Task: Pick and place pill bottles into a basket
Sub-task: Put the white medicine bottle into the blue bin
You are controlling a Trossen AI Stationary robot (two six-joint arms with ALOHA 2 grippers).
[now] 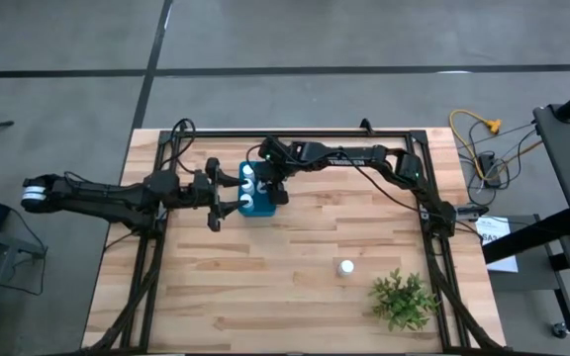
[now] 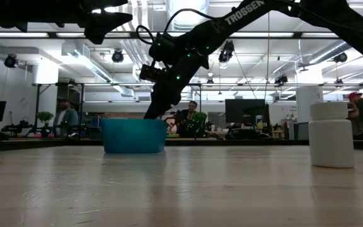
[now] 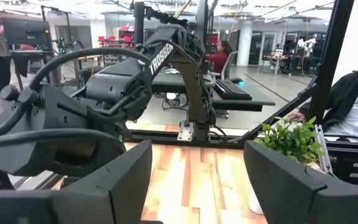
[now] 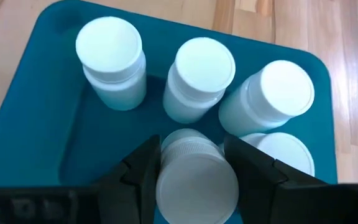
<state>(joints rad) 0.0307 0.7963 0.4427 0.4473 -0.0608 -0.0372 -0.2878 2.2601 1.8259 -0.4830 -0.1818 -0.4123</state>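
The blue basket [image 1: 255, 190] stands at the table's far middle and holds several white pill bottles [image 4: 110, 59], upright on its floor. My right gripper [image 4: 192, 150] reaches down into the basket, shut on one more pill bottle [image 4: 196, 183]. In the low view it enters the basket [image 2: 134, 136] from above. Another pill bottle [image 1: 345, 267] stands alone on the table toward the near right [image 2: 331, 135]. My left gripper [image 1: 224, 195] hangs level just left of the basket, open with nothing between its fingers [image 3: 129, 180]. My right gripper pinches the bottle by the sides of its white cap [image 4: 166, 177], one finger on either side. The fingers slant down from above. The bottle is upright inside the basket next to the others. The cap hides its bottom, so I cannot tell whether it rests on the basket's floor.
A small green plant [image 1: 404, 302] stands at the table's near right corner. Dark frame rails [image 1: 433, 218] run along the far and side edges. Bare wood lies across the table's near half. People and desks show in the room beyond the table.
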